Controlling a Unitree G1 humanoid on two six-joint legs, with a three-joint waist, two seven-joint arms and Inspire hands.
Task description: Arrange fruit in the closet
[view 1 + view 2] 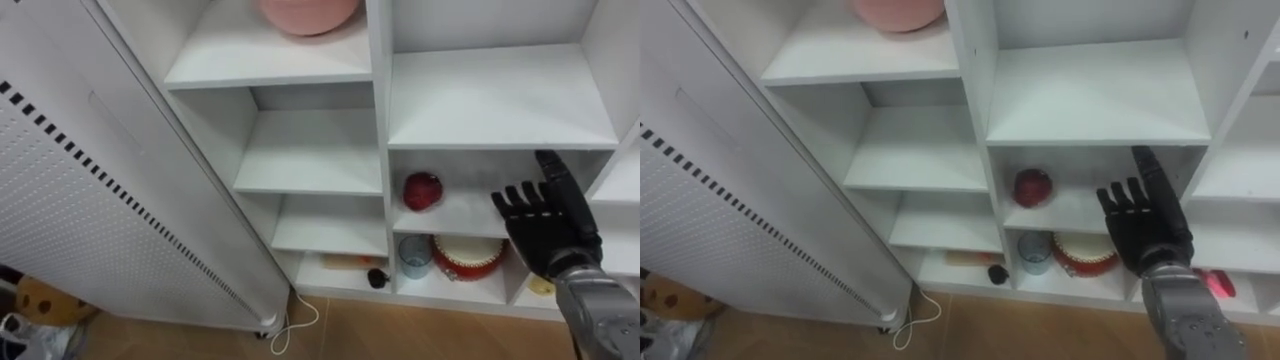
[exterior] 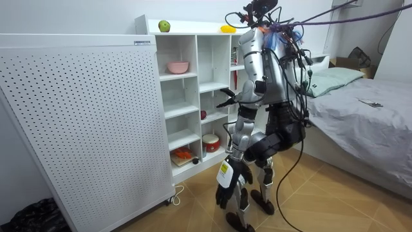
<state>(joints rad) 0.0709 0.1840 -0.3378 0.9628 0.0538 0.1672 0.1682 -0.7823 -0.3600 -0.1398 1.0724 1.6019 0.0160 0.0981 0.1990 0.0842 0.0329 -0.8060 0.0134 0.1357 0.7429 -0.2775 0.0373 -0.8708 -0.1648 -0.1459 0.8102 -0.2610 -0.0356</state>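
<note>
Right hand empty at the middle shelf, red fruit off to its left

I've got the robot standing square to the white open-shelved closet (image 1: 500,100), with the white perforated panel (image 1: 90,210) leaning at its left. A pale pink bowl (image 1: 305,12) sits on an upper shelf and a red-and-white round tin (image 1: 467,257) on the shelf below the work. My dark right hand (image 1: 545,235) is raised at the middle compartment, fingers (image 1: 512,203) loosely extended and holding nothing. The round, glossy dark-red fruit (image 1: 422,190) rests on that same shelf, to the left of the fingertips, near but clear of them. Being round, it offers no long axis, so I judge a plain sideways reach would do. The left hand (image 2: 226,187) hangs low by the leg, well away, and I can't tell its grip
</note>
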